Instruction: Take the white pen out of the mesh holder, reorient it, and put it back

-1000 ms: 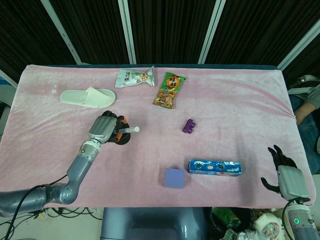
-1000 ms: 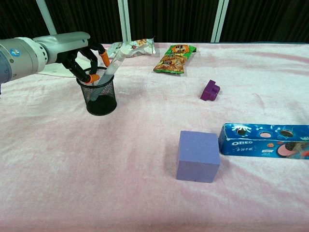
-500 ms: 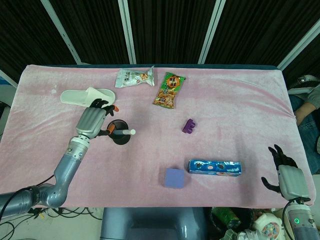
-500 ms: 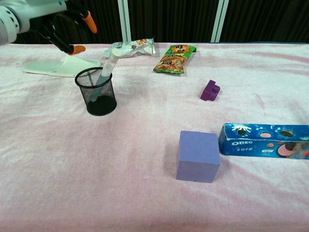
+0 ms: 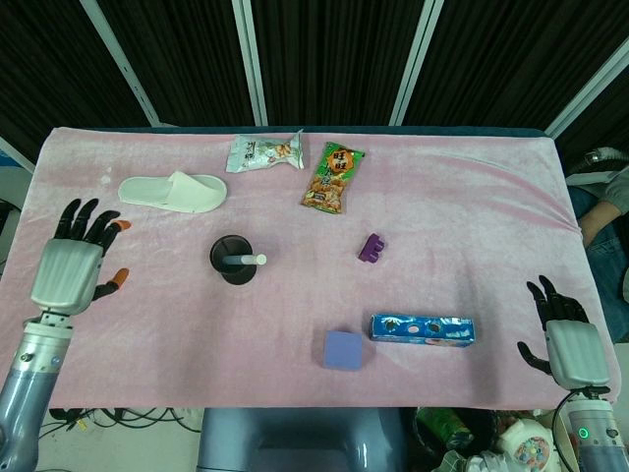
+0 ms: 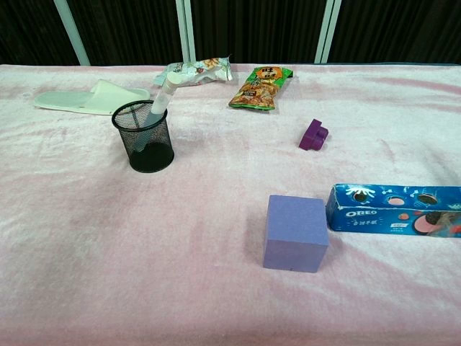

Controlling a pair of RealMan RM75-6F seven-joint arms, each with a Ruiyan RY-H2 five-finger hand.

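The pen [image 6: 160, 97] is leaning in the holder [image 6: 144, 136] while both hands, left [image 5: 71, 267] and right [image 5: 567, 342], are hovering spread and empty.

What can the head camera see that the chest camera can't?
Only the head view shows the left hand and right hand, both open and empty at the table edges. Only the chest view shows the mesh holder side-on, with the white pen leaning against its rim. Both show the slipper, snack bags, purple cube and cookie box.
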